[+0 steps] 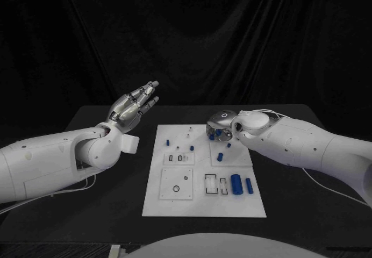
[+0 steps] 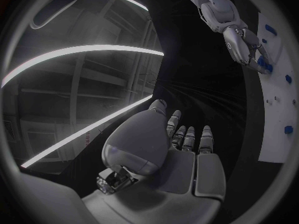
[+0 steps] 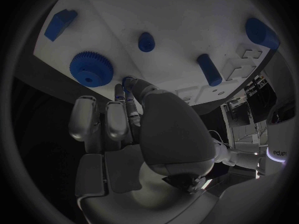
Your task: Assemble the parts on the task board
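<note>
Left hand (image 1: 133, 105) hangs raised beside the white board (image 1: 203, 200), fingers straight, holding nothing. Right hand (image 1: 222, 124) is down on the board's far edge, fingers (image 3: 127, 87) touching beside a blue gear (image 3: 91, 69); whether they grip, I cannot tell.

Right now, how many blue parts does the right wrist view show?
6: block, gear, short peg, longer peg, large cylinder, all on the task board, and a small part at the right fingertips; the right hand may hide others.

The left hand (image 1: 133, 105) is hanging above the black table (image 1: 294, 207), off the ten o'clock corner of the task board (image 1: 203, 201), fingers straight and holding nothing. The right hand (image 1: 222, 127) is hovering over the board's one o'clock area, covering blue parts (image 1: 241, 185).
</note>
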